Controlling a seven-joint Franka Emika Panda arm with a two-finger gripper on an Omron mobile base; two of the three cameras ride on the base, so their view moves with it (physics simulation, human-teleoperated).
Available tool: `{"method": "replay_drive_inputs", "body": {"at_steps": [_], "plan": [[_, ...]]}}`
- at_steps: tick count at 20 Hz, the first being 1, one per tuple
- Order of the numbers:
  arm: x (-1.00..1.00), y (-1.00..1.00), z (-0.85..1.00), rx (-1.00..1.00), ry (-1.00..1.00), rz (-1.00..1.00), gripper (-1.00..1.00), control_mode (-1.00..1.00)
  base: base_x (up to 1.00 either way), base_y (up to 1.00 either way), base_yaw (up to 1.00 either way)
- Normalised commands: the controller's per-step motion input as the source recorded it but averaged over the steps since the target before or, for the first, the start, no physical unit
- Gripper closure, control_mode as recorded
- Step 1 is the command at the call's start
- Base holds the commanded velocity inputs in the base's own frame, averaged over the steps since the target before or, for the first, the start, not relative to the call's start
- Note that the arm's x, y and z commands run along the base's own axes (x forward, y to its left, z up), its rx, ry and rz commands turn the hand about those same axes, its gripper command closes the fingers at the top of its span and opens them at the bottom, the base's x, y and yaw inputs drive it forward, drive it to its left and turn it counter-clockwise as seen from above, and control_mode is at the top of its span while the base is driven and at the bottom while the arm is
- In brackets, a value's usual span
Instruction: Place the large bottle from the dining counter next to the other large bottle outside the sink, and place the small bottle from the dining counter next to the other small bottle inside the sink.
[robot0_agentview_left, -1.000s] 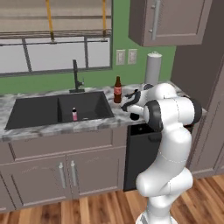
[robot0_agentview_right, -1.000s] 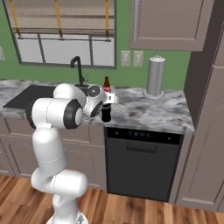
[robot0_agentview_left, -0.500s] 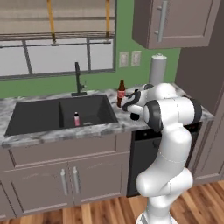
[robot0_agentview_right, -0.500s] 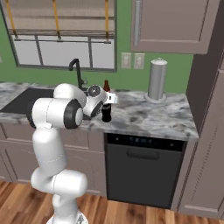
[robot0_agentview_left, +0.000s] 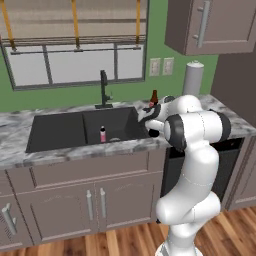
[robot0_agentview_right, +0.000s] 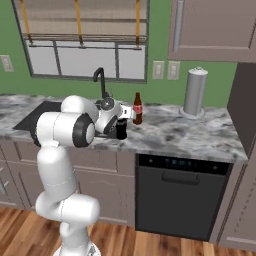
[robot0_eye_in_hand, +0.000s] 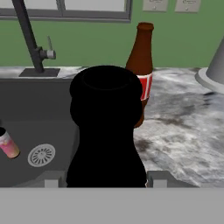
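Carrying a dark bottle (robot0_eye_in_hand: 106, 131), the tool (robot0_agentview_right: 120, 127) grips it between its jaws at the sink's right edge. Left, a small pink bottle (robot0_agentview_left: 103, 134) stands in the sink (robot0_agentview_left: 60, 131); right, the brown bottle (robot0_agentview_right: 137, 108) waits on the counter (robot0_agentview_right: 195, 132) close behind. Neither placement looks finished yet.

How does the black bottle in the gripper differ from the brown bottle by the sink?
The black bottle is all dark, squat and wide-mouthed; the brown bottle is slim, long-necked, with a red and white label. The black bottle sits between the fingers of the gripper; the brown bottle stands free on the counter. Both are upright, close together, right of the sink.
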Motion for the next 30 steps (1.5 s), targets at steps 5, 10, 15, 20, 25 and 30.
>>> {"method": "replay_drive_inputs", "body": {"at_steps": [5, 10, 15, 20, 25, 30], "plan": [[0.00, 0.00, 0.00, 0.00, 0.00, 0.00, 1.00, 1.00, 0.18, 0.04, 0.00], [0.00, 0.00, 0.00, 0.00, 0.00, 0.00, 1.00, 1.00, 0.07, -0.01, 0.00], [0.00, 0.00, 0.00, 0.00, 0.00, 0.00, 1.00, 1.00, 0.00, -0.20, 0.00], [0.00, 0.00, 0.00, 0.00, 0.00, 0.00, 1.00, 1.00, 0.00, -0.42, 0.00], [0.00, 0.00, 0.00, 0.00, 0.00, 0.00, 1.00, 1.00, 0.00, -0.44, 0.03], [0.00, 0.00, 0.00, 0.00, 0.00, 0.00, 1.00, 1.00, 0.10, -0.03, 0.00]]}}
